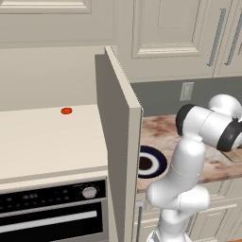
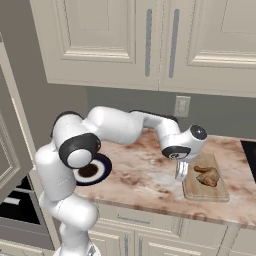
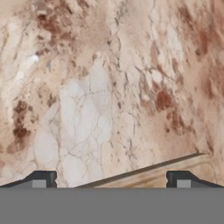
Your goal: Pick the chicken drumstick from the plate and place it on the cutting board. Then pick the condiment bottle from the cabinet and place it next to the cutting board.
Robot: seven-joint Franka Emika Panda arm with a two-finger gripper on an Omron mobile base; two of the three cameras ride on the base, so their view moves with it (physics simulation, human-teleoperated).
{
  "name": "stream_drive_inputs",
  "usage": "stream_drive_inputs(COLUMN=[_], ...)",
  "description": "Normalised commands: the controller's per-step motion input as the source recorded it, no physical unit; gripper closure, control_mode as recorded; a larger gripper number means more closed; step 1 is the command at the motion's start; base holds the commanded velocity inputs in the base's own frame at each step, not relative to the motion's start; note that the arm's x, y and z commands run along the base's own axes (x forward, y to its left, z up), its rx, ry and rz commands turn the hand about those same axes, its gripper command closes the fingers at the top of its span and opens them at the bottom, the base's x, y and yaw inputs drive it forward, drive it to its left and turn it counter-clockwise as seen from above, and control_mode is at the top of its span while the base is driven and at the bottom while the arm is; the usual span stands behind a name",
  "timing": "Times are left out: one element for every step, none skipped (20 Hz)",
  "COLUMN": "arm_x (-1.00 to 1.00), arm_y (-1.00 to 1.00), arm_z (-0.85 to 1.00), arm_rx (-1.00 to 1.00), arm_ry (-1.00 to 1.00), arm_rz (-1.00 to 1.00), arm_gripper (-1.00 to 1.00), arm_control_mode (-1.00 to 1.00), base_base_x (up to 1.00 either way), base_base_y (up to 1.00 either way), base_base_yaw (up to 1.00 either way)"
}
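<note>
Left base view is showing the cabinet point(image 1: 118, 142) with its door swung open edge-on toward me, and 1 small red disc point(image 1: 66, 111) is sitting on the cream shelf to its left. Just right of the door, the plate point(image 1: 152, 162) is lying on the marbled countertop point(image 1: 163, 132), partly hidden behind the door, its brown centre bare.

Right base view is giving me the plate point(image 2: 95, 169) at the left, half covered by my own elbow. Moving right, my arm is reaching across the countertop point(image 2: 145, 175) and my gripper point(image 2: 180, 172) is pointing down just beside the left edge of the cutting board point(image 2: 206, 186), above the marble. The chicken drumstick point(image 2: 207, 175) is lying on the board, right of my fingers and apart from them.

Hand view is looking down at the marble point(image 3: 109, 87), with the board's edge point(image 3: 183, 168) crossing the lower right. My 2 fingertips point(image 3: 41, 178) are standing wide apart with nothing between them, holding nothing.
</note>
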Motion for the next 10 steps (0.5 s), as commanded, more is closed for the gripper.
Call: stream_drive_inputs(arm_x=[-0.11, -0.12, -0.13, -0.16, -0.18, -0.19, -0.21, -0.23, -0.23, -0.24], arm_y=[0.25, 0.26, 0.25, 0.24, 0.23, 0.22, 0.22, 0.21, 0.19, 0.19], arm_z=[0.0, 0.0, 0.0, 0.0, 0.01, 0.03, 0.06, 0.1, 0.13, 0.16], arm_rx=[0.0, 0.0, 0.0, 0.0, 0.0, 0.0, 0.0, 0.0, 0.0, 0.0], arm_ry=[0.0, 0.0, 0.0, 0.0, 0.0, 0.0, 0.0, 0.0, 0.0, 0.0], arm_rz=[0.06, 0.06, 0.06, 0.06, 0.06, 0.06, 0.06, 0.06, 0.06, 0.06], arm_gripper=[-1.0, -1.0, -1.0, -1.0, -1.0, -1.0, -1.0, -1.0, -1.0, -1.0], arm_control_mode=[-1.0, -1.0, -1.0, -1.0, -1.0, -1.0, -1.0, -1.0, -1.0, -1.0], base_base_x=[0.0, 0.0, 0.0, 0.0, 0.0, 0.0, 0.0, 0.0, 0.0, 0.0], base_base_y=[0.0, 0.0, 0.0, 0.0, 0.0, 0.0, 0.0, 0.0, 0.0, 0.0], base_base_yaw=[0.0, 0.0, 0.0, 0.0, 0.0, 0.0, 0.0, 0.0, 0.0, 0.0])
